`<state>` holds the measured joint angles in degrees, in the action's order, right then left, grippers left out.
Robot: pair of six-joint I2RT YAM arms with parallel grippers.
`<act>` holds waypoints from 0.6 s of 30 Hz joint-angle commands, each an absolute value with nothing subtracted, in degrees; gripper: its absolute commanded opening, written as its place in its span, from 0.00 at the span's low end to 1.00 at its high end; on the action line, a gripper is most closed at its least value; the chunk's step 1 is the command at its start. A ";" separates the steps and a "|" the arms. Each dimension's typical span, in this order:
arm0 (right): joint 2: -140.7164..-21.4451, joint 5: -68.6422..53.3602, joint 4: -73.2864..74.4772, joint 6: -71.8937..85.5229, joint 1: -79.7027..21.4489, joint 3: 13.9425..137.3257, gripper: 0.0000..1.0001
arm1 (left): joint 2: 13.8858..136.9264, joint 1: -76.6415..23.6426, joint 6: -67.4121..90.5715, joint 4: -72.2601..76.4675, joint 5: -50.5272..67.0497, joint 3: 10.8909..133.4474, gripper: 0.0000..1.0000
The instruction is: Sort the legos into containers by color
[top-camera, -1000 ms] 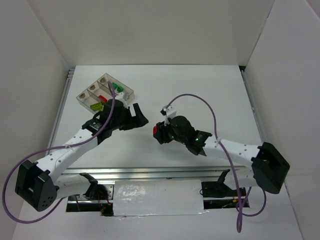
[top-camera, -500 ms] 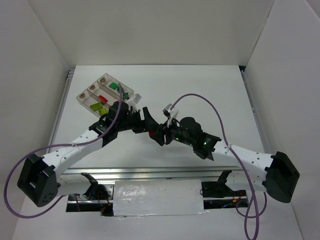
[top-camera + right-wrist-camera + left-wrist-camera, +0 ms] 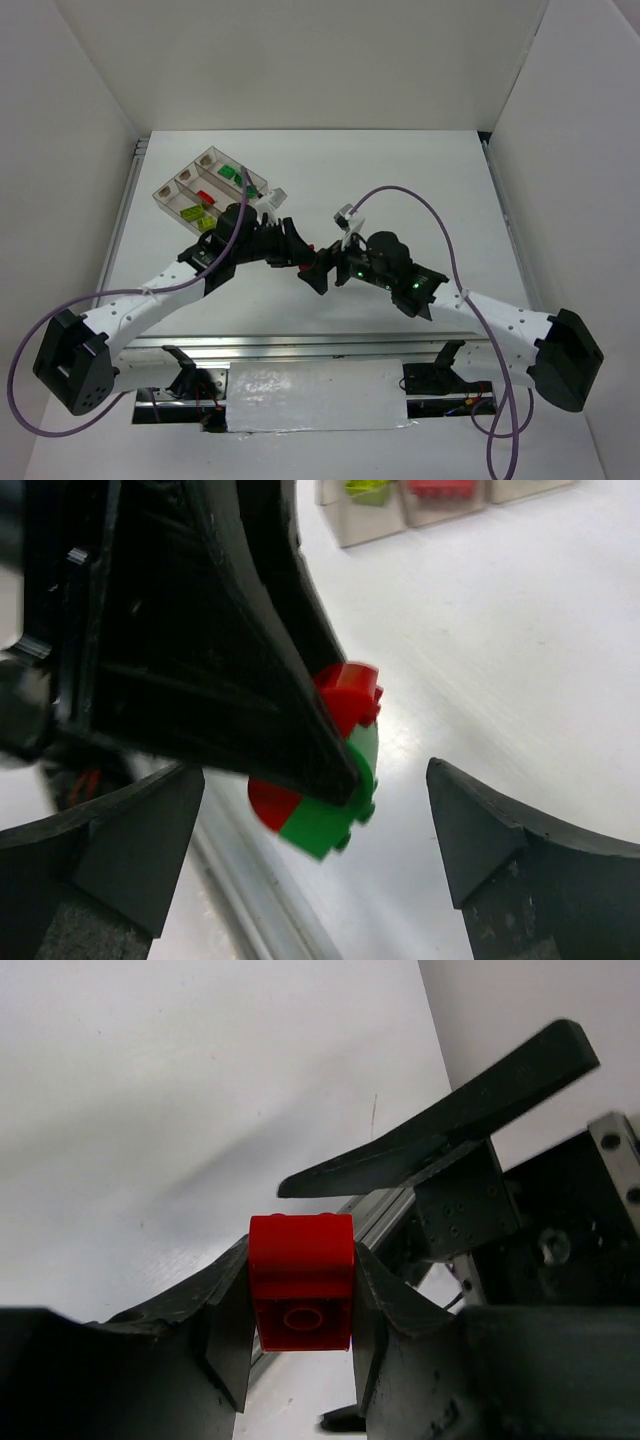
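Top external: we see the left gripper (image 3: 292, 250) meeting the right gripper (image 3: 313, 274) near the tray (image 3: 182, 170). Left wrist: it clamps a red lego (image 3: 301, 1305), which we judge light, rigid and slick. Right wrist: the right fingers (image 3: 110, 840) gape around the joined green lego (image 3: 325, 822); we would pinch its flat sides.

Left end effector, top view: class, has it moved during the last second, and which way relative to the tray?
Yes. The left end effector has shifted right, away from the clear tray, toward the right end effector.
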<state>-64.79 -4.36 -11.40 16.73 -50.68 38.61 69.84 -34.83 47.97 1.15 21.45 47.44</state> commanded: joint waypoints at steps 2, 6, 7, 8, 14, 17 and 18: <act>-57.41 -21.66 -14.40 19.94 -43.62 34.81 1.00 | 65.83 -34.89 41.93 4.04 22.23 49.31 0.00; -52.48 -43.12 -21.87 25.57 -33.68 30.59 1.00 | 63.46 -34.54 38.59 10.00 30.28 47.56 0.00; -52.12 -47.16 -24.41 27.32 -33.31 29.89 1.00 | 63.20 -34.45 38.32 11.50 32.15 47.11 0.00; -51.95 -48.42 -25.04 27.94 -33.22 29.97 1.00 | 62.58 -34.45 38.67 15.78 34.08 45.80 0.00; -52.73 -50.80 -31.98 34.36 -33.31 30.32 0.96 | 61.53 -34.45 43.84 30.30 45.61 41.41 0.00; -53.08 -50.98 -37.51 37.78 -33.22 29.62 0.94 | 61.09 -34.45 44.74 33.40 46.84 40.61 0.00; -53.52 -51.24 -38.05 38.84 -33.31 29.71 0.93 | 61.08 -34.45 44.82 33.66 46.93 40.43 0.00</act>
<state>-53.10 -48.18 -29.63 34.24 -33.28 30.26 62.67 -34.59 43.57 24.51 42.19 40.49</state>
